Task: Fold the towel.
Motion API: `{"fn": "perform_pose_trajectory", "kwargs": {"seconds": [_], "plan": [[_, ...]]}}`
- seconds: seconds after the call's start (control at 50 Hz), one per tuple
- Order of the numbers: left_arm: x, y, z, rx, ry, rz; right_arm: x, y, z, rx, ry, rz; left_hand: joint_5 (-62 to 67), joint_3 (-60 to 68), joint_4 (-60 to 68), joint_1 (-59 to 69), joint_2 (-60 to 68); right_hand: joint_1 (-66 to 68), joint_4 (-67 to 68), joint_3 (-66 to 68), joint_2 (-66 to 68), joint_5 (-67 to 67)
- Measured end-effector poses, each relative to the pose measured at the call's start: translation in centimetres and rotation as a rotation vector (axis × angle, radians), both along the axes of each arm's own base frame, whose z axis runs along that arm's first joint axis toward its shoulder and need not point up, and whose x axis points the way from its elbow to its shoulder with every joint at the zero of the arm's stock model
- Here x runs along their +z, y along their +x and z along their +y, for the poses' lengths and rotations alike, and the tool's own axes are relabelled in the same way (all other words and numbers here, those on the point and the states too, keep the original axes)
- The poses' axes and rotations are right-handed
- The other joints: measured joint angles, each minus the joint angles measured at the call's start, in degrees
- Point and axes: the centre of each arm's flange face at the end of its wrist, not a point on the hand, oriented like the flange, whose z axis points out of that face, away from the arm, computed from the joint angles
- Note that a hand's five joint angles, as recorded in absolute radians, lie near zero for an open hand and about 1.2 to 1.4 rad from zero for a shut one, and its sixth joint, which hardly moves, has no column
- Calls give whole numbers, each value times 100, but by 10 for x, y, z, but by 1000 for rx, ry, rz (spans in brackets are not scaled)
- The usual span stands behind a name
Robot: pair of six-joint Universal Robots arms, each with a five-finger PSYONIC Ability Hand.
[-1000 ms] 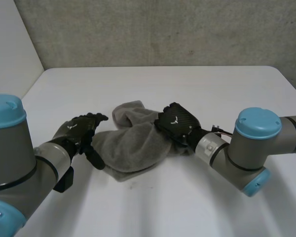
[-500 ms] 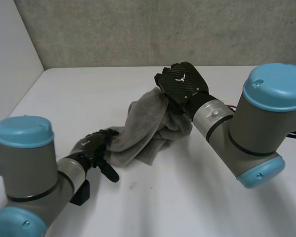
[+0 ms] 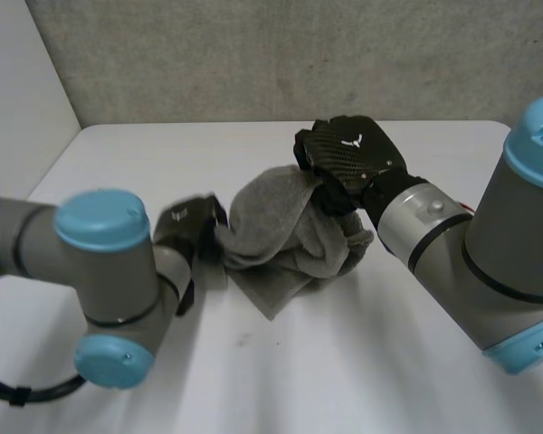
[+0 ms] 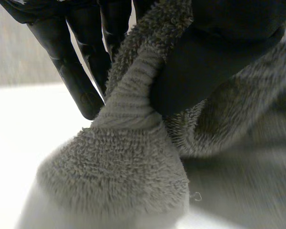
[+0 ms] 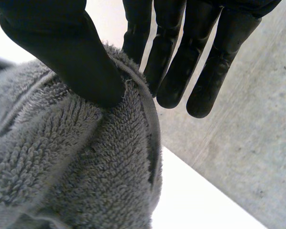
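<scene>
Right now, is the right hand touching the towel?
Touching. Right wrist view: the right hand pinches the towel edge between thumb and fingers.

I have the grey terry towel (image 3: 285,237) bunched near the middle of the white table (image 3: 344,371). Its upper part is lifted between the two hands and its lower fold rests on the tabletop on the near side. The black left hand (image 3: 195,221) is at the towel's left end, low and close to the table. In its wrist view the towel's band is pinched between thumb and fingers (image 4: 81,71). The black right hand (image 3: 348,154) is at the towel's far right top, higher than the left. There the towel's edge sits clamped between thumb and fingers (image 5: 200,67). The grey concrete wall (image 3: 253,54) stands behind the table's far edge.
</scene>
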Motion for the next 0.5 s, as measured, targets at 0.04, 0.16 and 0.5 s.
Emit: {"fn": "perform_pose_trajectory", "kwargs": {"seconds": [0.04,0.16,0.5], "plan": [[22,-1,-5,-4,-75,3,3,2,-4,-1,-30,3,61,82,82,60,76,0,0,0,0,0],[107,2,-23,-5,-371,-2,26,8,-34,-61,-261,-23,114,142,128,81,119,0,3,0,0,0],[182,32,-30,40,-812,-3,49,-2,-41,-203,-503,-99,138,171,146,98,140,0,15,18,1,0]]}}
